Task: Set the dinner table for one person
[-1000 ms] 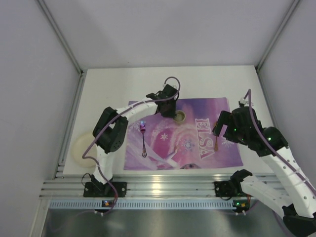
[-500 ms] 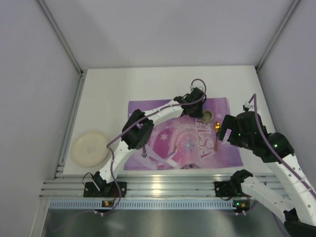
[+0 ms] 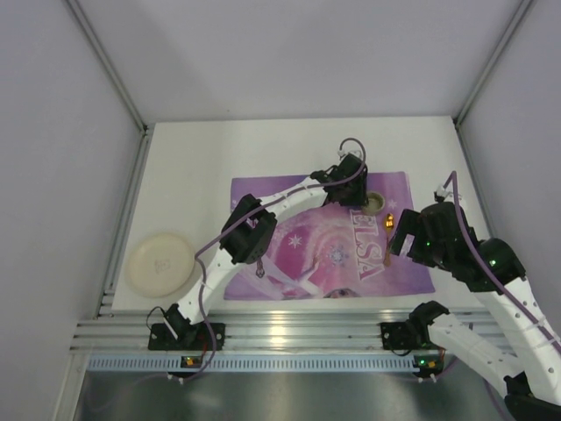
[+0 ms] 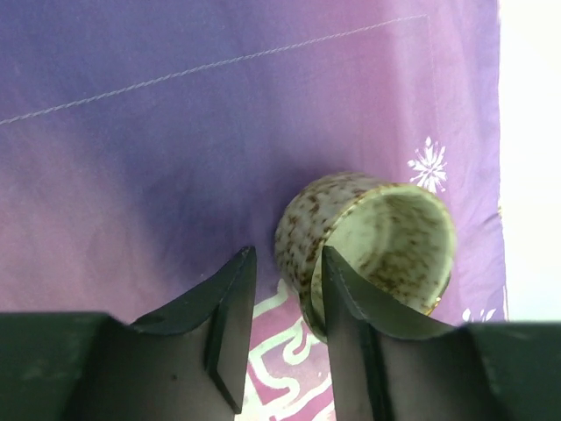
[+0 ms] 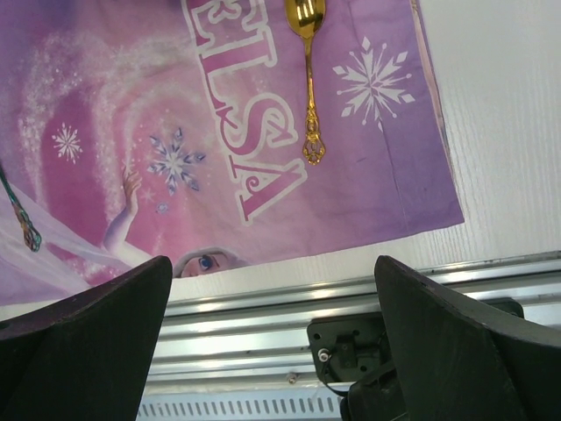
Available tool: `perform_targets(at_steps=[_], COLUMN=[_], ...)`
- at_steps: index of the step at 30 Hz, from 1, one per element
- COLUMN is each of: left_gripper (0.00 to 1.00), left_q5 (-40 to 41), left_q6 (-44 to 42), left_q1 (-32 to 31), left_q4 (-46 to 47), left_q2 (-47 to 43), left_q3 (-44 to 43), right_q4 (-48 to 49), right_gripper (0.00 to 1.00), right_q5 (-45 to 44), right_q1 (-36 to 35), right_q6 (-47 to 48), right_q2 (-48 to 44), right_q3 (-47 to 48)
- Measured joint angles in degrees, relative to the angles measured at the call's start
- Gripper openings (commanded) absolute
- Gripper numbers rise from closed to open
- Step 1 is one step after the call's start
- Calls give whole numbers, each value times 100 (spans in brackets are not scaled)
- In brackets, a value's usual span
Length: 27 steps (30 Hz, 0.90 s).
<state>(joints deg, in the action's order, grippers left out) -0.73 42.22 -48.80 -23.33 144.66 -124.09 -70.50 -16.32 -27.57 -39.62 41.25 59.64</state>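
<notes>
A speckled cream cup [image 4: 377, 241] stands on the far right corner of the purple placemat [image 3: 307, 237], which lies on the dinner table [image 3: 193, 158]. My left gripper [image 4: 286, 254] is open at the cup. Its right finger [image 4: 346, 307] sits over the cup's mouth, the near wall lies between the jaws, and its left finger stands off the wall. From above the cup [image 3: 373, 203] shows just right of the left gripper [image 3: 358, 186]. A gold spoon [image 5: 307, 79] lies on the placemat's right side. My right gripper [image 5: 273, 260] hangs wide open and empty over the placemat's right side.
A cream plate [image 3: 159, 261] rests on the table at the left, off the placemat. A fork [image 3: 259, 267] lies on the placemat's left part, mostly hidden under the left arm. A metal rail [image 5: 263, 307] runs along the near edge.
The left arm carried the cup from the placemat's far middle to its far right corner, and its jaws have parted from the cup. The right arm shifted slightly.
</notes>
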Motion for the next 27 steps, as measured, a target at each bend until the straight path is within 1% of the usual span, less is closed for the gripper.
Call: perform_targets(at_steps=[1,3,10,11,13,15,16,19,22,25,27], left_gripper=[49,51,64,66,67,71,71,71,71,70,70], left_q5=[-11,-44,-356,-422,-481,-533,-553,-533,-356,9,289], left_q6=[4,9,44,55,70,70,68,33,-42,-120,-144], left_q1=[-2,-2,2,2,20,42,55,157,374,841,1325], left_q4=[7,35,302,330,354,363,374,343,192,26,-181], left_q2=[0,-2,-61,-116,-258,-498,-636,-1322,-2203,-3445,-4253], left_q3=[0,-2,11,22,68,168,247,719,1399,2490,3237], right_q4=[-4,-9,-7,-7,-7,-7,-7,-4,2,26,57], right_gripper=[100,100,100,100,100,100,100,100,100,100,100], right_q5=[-2,-2,4,7,9,9,7,4,4,9,20], right_q1=[0,0,0,0,0,0,0,0,0,0,0], right_q6=[-2,-2,-4,-2,-2,-2,0,2,7,22,46], right_q2=[-2,0,0,0,0,0,-2,-13,-68,-142,-157], right_q3=[0,0,0,0,0,0,0,0,0,0,-4])
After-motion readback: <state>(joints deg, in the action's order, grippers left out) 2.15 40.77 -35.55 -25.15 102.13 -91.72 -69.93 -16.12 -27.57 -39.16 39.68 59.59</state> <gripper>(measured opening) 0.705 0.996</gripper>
